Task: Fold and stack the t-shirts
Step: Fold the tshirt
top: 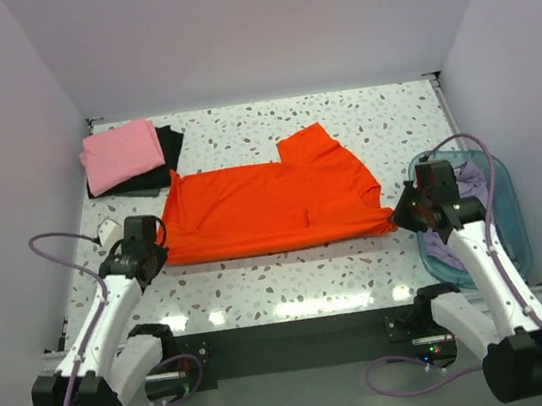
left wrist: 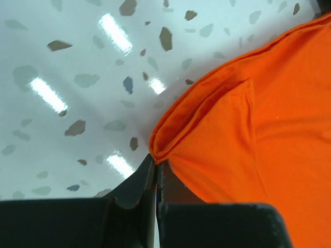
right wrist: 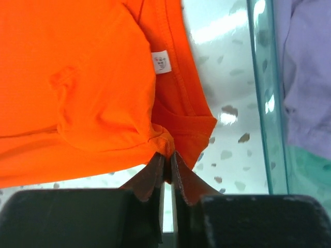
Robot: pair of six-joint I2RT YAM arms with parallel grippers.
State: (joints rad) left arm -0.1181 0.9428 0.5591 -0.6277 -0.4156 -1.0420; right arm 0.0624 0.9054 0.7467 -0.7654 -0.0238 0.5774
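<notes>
The orange-red t-shirt (top: 271, 206) lies spread across the middle of the table, partly folded, one sleeve pointing to the back. My left gripper (top: 161, 249) is shut on its near left corner (left wrist: 158, 152). My right gripper (top: 394, 216) is shut on its near right corner (right wrist: 168, 147); a white label (right wrist: 161, 62) shows there. The folded pink t-shirt (top: 121, 153) lies on the black t-shirt (top: 168, 152) at the back left. The pale lavender t-shirt (top: 470, 180) lies in the blue basket (top: 511, 220); it also shows in the right wrist view (right wrist: 307, 77).
The translucent blue basket stands at the right edge, its wall (right wrist: 264, 93) close beside my right gripper. White walls enclose the speckled table (top: 262, 285) on three sides. A small white part is mounted on the left arm.
</notes>
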